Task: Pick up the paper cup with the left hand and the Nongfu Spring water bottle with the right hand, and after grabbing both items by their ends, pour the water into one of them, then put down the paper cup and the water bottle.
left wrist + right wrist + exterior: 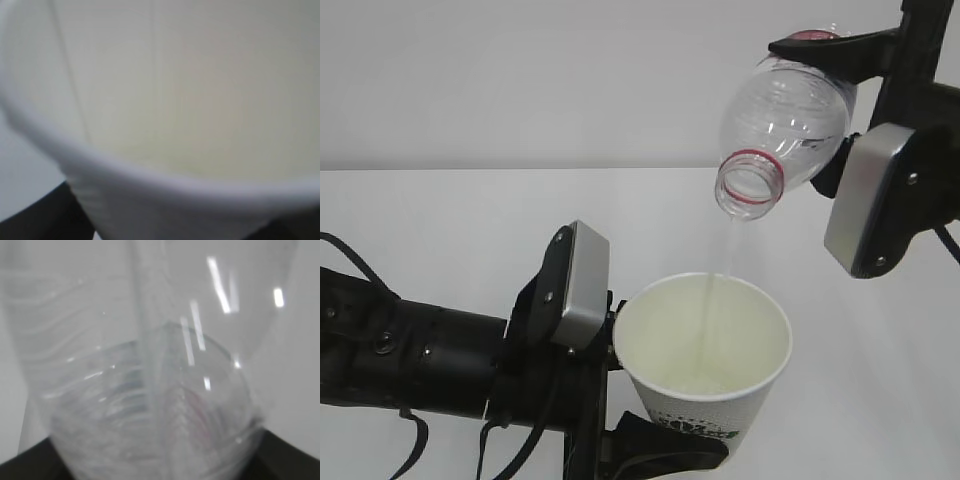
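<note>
The paper cup (705, 355) sits upright in the lower middle of the exterior view, held above the white surface (470, 220), with the Nongfu Spring water bottle (782, 125) tipped mouth-down above and to its right. The water (715, 300) falls as a thin stream into the cup, pooling shallowly at the bottom. The stream lands toward the rear of the opening, so a slight drift of either arm could likely send it over the rim. A firmer squeeze could buckle the thin cup wall. The left hand (620, 400) has its jaws partly spread, gripping the cup. The right hand (840, 90) clamps the bottle's base end likewise.
</note>
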You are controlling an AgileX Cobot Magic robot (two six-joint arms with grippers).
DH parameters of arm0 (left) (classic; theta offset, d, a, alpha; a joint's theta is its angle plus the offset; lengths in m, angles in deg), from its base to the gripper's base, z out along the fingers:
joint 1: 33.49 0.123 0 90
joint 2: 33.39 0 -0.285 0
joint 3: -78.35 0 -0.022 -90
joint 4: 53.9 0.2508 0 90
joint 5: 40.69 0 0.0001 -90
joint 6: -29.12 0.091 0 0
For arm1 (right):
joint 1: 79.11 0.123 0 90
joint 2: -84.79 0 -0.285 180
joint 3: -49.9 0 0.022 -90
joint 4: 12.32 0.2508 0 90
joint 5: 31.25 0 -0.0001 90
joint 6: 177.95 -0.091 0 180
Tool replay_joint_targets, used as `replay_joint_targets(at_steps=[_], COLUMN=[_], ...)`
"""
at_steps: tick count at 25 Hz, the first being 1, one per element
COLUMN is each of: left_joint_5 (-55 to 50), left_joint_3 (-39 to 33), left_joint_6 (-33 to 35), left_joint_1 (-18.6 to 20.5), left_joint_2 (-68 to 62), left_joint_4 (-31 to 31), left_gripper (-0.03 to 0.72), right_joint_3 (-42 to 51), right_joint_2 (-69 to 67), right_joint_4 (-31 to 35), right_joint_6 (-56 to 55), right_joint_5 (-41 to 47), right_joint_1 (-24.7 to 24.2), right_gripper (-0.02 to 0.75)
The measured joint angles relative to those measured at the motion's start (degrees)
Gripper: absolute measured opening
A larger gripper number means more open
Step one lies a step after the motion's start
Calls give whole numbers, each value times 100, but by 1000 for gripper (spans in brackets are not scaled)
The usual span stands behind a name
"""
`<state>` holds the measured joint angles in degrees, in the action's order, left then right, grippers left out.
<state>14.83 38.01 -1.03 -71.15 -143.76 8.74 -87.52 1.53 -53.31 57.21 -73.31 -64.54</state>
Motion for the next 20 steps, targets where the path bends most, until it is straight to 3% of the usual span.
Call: replay_joint_targets(at_steps=[20], left_joint_5=[-42], left_joint_3=[0], left_joint_6=[-10], left_joint_1=[0], left_joint_2=[0], left_joint_4=[-183], left_gripper=[533], right_joint_3=[0], right_joint_2=[0], right_joint_4=[11], right_joint_6=[18], right_joint_5=[-44], right_joint_1=[0], right_gripper=[463])
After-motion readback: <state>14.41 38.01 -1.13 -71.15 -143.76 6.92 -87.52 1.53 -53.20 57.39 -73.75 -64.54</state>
